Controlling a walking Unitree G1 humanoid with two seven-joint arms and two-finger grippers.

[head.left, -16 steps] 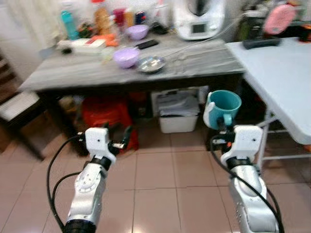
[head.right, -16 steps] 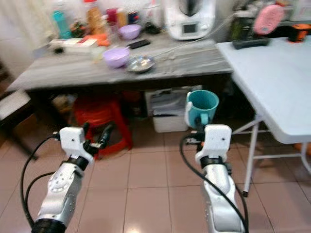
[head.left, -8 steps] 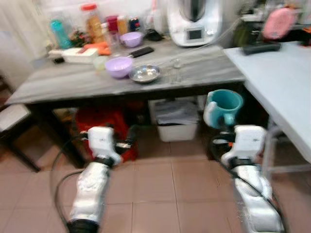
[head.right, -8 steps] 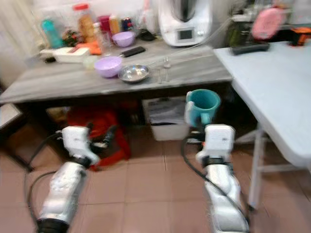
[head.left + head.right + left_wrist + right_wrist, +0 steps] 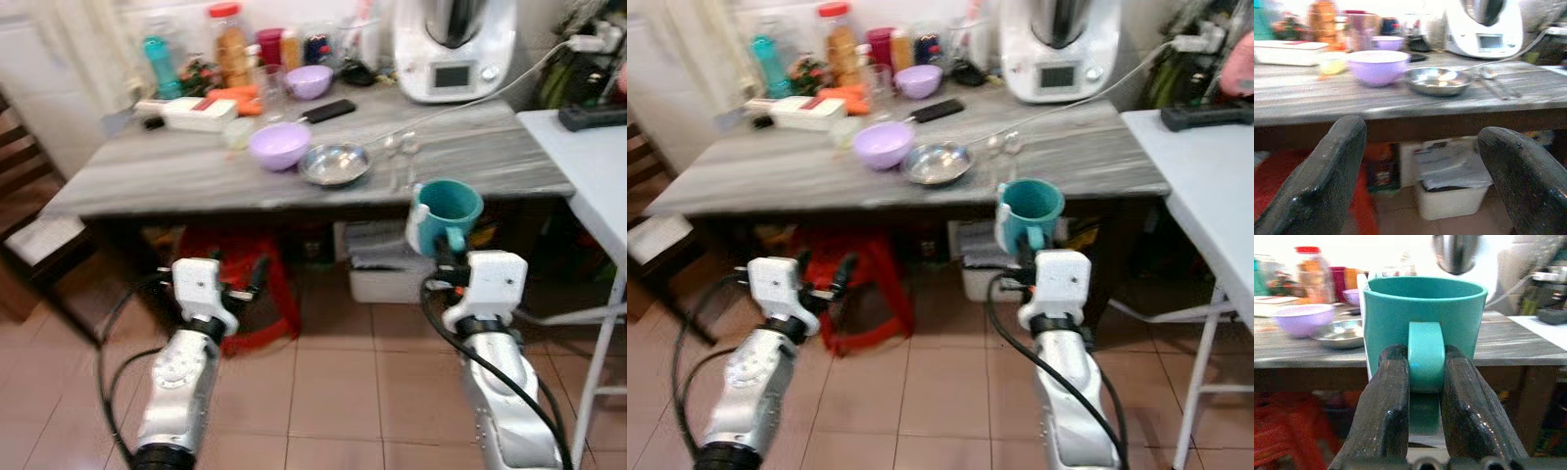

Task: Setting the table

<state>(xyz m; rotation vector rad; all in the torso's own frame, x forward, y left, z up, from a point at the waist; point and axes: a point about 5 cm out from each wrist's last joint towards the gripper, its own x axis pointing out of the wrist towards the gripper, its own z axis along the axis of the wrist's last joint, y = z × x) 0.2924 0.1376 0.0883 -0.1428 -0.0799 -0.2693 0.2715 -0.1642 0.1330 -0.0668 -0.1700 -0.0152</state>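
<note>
My right gripper [image 5: 1425,382] is shut on the handle of a teal mug [image 5: 447,211], held upright in front of the grey wooden table [image 5: 176,181]. The same teal mug [image 5: 1422,318] stands close up in the right wrist view, its handle pinched between the two black fingers [image 5: 1388,401]. My left gripper [image 5: 1425,161] is open and holds nothing, low before the table's front edge. On the table lie a purple bowl [image 5: 279,145], a steel dish [image 5: 334,164] and a spoon [image 5: 396,162].
A white kitchen machine [image 5: 453,49], bottles and jars [image 5: 232,44], a second purple bowl [image 5: 311,80] and a phone [image 5: 329,110] crowd the table's back. A red stool [image 5: 235,284] and white bin [image 5: 387,274] sit beneath. A white folding table [image 5: 593,166] stands at right.
The camera has shifted, so the table sits lower and further right in the picture. Both arms keep their pose; the mug stays gripped.
</note>
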